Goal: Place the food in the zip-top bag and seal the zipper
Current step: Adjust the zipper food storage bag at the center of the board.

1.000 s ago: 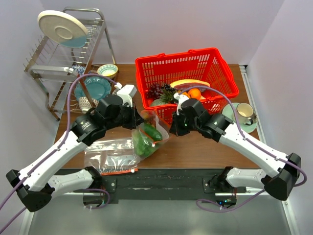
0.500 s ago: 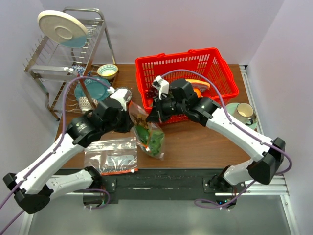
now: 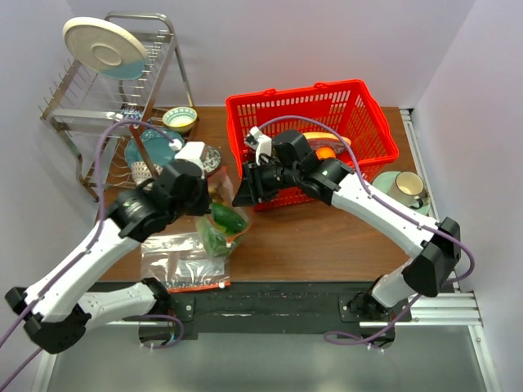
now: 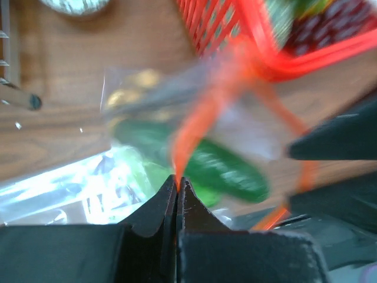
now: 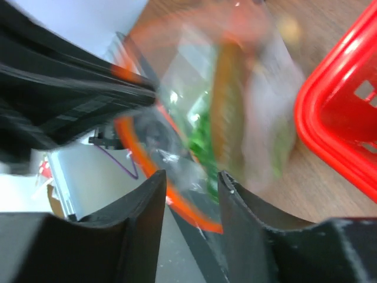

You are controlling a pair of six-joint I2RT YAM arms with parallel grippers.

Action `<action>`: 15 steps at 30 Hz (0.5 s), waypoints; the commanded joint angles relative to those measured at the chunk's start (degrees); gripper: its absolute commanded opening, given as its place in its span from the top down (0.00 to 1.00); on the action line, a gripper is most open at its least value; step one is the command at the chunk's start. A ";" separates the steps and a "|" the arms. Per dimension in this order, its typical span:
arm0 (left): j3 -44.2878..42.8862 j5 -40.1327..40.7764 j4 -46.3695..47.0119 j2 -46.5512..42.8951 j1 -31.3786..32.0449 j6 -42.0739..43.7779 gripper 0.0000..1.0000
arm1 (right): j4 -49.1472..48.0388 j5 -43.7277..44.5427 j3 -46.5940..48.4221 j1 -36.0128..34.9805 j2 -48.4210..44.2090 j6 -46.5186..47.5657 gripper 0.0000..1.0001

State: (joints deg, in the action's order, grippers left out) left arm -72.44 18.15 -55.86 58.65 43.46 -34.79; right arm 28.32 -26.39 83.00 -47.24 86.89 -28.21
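The zip-top bag [image 3: 222, 222] hangs off the table between my two grippers, just left of the red basket. Inside it show the dark green cucumber [image 3: 229, 218] [image 4: 227, 168], leafy green cabbage [image 3: 214, 239] [image 5: 200, 138] and small brown nuts [image 4: 144, 79]. My left gripper [image 3: 211, 188] [image 4: 178, 180] is shut on the red-orange zipper [image 4: 194, 124] at the bag's mouth. My right gripper [image 3: 243, 193] [image 5: 191, 180] is open. The zipper strip [image 5: 177, 203] curves through the gap between its fingers, unclamped. Both wrist views are blurred.
The red basket [image 3: 327, 106] with an orange and other fruit stands right behind the grippers. A second clear bag [image 3: 184, 260] lies flat near the front edge. A dish rack [image 3: 106, 90], teal plate [image 3: 147, 151] and bowl [image 3: 180, 117] are far left; a cup on a saucer [image 3: 409, 189] is right.
The right gripper's jaws have parted and released the bag's mouth. Both grippers and the bag have shifted left and away from the front edge; the bag now hangs from the left gripper.
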 commanded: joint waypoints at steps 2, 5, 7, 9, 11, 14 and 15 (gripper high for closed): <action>7.12 -1.45 9.70 3.04 -0.04 2.35 1.00 | 8.67 5.64 9.53 0.66 -0.85 5.17 0.52; 8.63 -1.80 13.13 3.31 0.04 3.14 1.00 | 14.73 7.15 16.03 3.90 0.90 7.64 0.51; 8.64 -0.93 14.11 3.05 -0.04 3.67 1.00 | 17.29 5.13 19.63 8.20 1.96 8.43 0.51; 8.29 0.38 13.76 2.78 -0.04 4.28 1.00 | 16.95 4.77 20.35 12.41 2.58 8.61 0.51; 8.20 0.92 13.58 2.26 -0.04 4.90 1.00 | 16.16 5.30 21.58 14.80 3.28 8.96 0.51; 9.16 1.53 14.11 0.77 -0.04 6.22 1.00 | 16.85 8.71 25.79 17.62 8.79 11.93 0.48; 9.42 1.88 14.54 0.24 -0.04 6.22 1.00 | 17.90 10.64 28.94 17.71 10.56 12.64 0.47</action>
State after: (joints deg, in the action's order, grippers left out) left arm -63.35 17.30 -45.30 61.91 43.51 -30.81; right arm 43.00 -20.49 105.12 -30.46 90.98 -19.94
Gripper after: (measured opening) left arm 0.020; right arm 0.517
